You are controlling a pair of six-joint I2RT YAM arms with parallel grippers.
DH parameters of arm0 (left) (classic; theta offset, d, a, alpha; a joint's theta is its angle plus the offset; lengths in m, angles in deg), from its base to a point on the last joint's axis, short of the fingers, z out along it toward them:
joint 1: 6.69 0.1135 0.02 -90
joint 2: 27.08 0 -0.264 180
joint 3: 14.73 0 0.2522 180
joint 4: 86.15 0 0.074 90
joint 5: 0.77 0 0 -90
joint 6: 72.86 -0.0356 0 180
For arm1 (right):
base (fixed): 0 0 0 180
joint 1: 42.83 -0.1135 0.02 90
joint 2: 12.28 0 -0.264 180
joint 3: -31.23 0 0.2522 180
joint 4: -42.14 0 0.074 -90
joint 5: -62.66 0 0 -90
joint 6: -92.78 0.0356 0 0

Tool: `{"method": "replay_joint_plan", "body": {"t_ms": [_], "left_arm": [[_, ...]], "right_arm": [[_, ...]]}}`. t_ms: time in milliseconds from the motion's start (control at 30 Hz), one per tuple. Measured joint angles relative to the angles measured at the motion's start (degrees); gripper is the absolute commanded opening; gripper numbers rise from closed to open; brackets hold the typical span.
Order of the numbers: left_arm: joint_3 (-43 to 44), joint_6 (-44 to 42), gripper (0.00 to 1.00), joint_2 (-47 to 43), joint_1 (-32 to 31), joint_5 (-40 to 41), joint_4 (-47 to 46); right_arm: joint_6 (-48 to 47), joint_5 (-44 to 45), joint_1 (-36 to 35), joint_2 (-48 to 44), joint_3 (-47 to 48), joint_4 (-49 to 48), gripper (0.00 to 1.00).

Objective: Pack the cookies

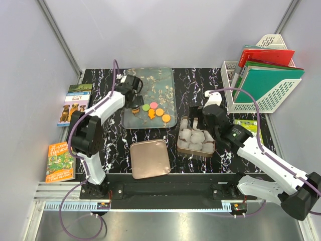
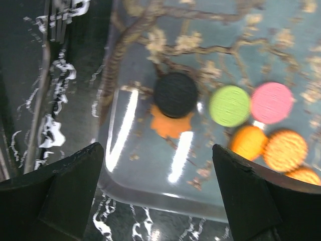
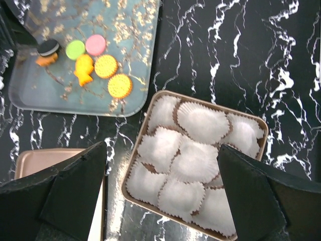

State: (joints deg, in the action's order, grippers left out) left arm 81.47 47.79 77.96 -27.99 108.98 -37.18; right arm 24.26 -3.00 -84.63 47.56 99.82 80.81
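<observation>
**Cookies on the tray, both grippers wide and empty**

Nearest the front edge of the marble-patterned tabletop (image 1: 100, 160) lies a rose-gold square tin lid (image 1: 149, 159), flat. Just to its right and slightly farther back sits the open tin (image 3: 261, 125), filled with pale crinkled paper cups (image 3: 200, 120). The right gripper (image 3: 161, 148) hangs above the tin with its jaws spread wide and nothing between them.

Farther back, left of centre, is a blossom-print tray (image 1: 155, 83). All the cookies (image 1: 150, 109) lie in a cluster by its near edge. A dark brown sandwich cookie (image 2: 175, 94) overlaps an orange star-shaped piece (image 2: 170, 125). To their right come a green round (image 2: 229, 105), a pink round (image 2: 271, 102) and several orange biscuits (image 2: 285, 149). The left gripper (image 2: 156, 146) hovers over the tray's near-left part, jaws far apart, gripping nothing. In the far right corner stands a white file rack (image 1: 271, 88) with folders.
</observation>
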Motion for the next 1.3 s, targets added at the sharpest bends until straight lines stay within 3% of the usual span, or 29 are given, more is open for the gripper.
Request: {"method": "replay_joint_plan", "body": {"t_ms": [467, 833, 1033, 1300], "left_arm": [[-6.8, 1.0, 0.94, -1.3, 2.9, 0.0, -0.2], [-16.2, 2.4, 0.98, -17.0, 11.4, 2.4, -0.2], [-26.0, -3.3, 0.99, -24.9, 11.6, 3.5, -5.5], [-32.1, -10.7, 0.99, -26.1, 15.8, -2.2, -13.3]], "right_arm": [[1.4, -0.1, 0.0, -1.1, -2.0, 0.2, 1.0], [2.3, -1.6, 0.0, -1.2, -3.2, -0.5, 1.0], [3.5, -3.8, 0.0, -2.7, -7.1, -3.2, 1.0], [4.4, -5.6, 0.0, -3.2, -8.4, -4.8, 1.0]]}}
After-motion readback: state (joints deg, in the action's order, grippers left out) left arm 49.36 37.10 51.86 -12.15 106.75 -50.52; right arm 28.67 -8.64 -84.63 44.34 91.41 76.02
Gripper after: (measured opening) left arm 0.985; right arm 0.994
